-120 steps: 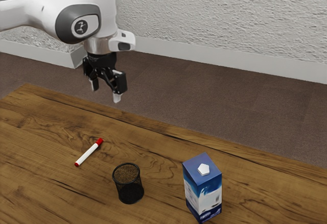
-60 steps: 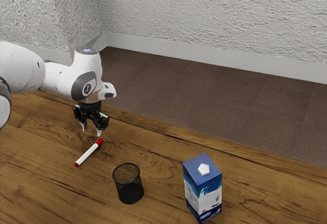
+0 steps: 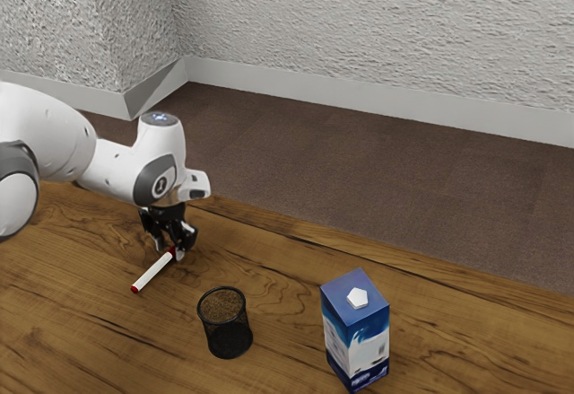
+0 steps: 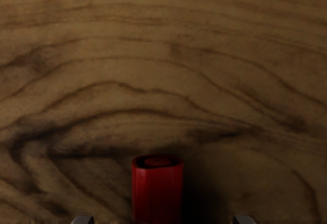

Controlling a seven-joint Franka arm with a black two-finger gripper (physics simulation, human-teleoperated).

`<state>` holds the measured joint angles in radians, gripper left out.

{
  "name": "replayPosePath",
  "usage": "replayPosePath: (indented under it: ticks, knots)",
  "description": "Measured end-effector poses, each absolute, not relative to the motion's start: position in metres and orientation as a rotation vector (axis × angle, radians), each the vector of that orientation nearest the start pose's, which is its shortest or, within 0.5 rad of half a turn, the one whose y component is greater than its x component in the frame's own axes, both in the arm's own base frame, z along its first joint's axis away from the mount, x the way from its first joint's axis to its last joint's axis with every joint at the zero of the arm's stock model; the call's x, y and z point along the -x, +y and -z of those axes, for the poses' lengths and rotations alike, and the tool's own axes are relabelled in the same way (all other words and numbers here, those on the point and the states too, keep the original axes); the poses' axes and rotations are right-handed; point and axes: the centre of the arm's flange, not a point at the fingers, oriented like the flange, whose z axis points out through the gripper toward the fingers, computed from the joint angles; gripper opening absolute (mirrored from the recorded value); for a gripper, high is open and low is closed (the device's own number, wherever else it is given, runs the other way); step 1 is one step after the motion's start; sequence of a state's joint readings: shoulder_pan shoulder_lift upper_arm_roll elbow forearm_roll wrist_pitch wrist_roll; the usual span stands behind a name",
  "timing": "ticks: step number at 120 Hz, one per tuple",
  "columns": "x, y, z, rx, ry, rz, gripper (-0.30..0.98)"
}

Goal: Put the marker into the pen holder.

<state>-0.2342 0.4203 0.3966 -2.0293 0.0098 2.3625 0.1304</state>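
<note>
A: Where is the marker (image 3: 153, 272)?
B: On the wooden table (image 3: 85, 336), lying aslant. White barrel; capped end toward the far edge as the exterior view sees it, other red end away from that edge.

A: And the gripper (image 3: 169, 249)?
B: Low over the capped end, pointing down. Wrist view: red cap (image 4: 157, 196) between the two fingertips (image 4: 83, 220), bare wood showing on either side of it.

A: So, the jaws?
B: Parted well wider than the cap. Neither one touches it; nothing is held.

A: Pen holder (image 3: 227, 327)?
B: Black mesh cup, round rim, upright. Near the marker, toward the exterior view's right, farther in from the far edge than the capped end is. Marker lies outside it.

A: Anything else standing?
B: A carton (image 3: 357, 345), blue and white, upright, white cap on top. It is beside the pen holder, toward the exterior view's right; a gap of wood separates the two.

A: Past the far edge?
B: Brown floor (image 3: 386, 179), then a rough pale wall (image 3: 377, 35) with a smooth skirting along its foot.
</note>
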Motion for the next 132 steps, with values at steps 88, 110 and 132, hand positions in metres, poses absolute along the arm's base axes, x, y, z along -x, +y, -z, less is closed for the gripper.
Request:
replayPosePath:
  ticks: [88,110,132]
  knots:
    - [-0.568,0.094,-0.251,3.003,0.057,-0.114,0.16]
    - [-0.567,0.093,-0.249,3.002,0.062,-0.119,0.08]
    - [-0.567,0.092,-0.248,3.001,0.066,-0.120,0.01]
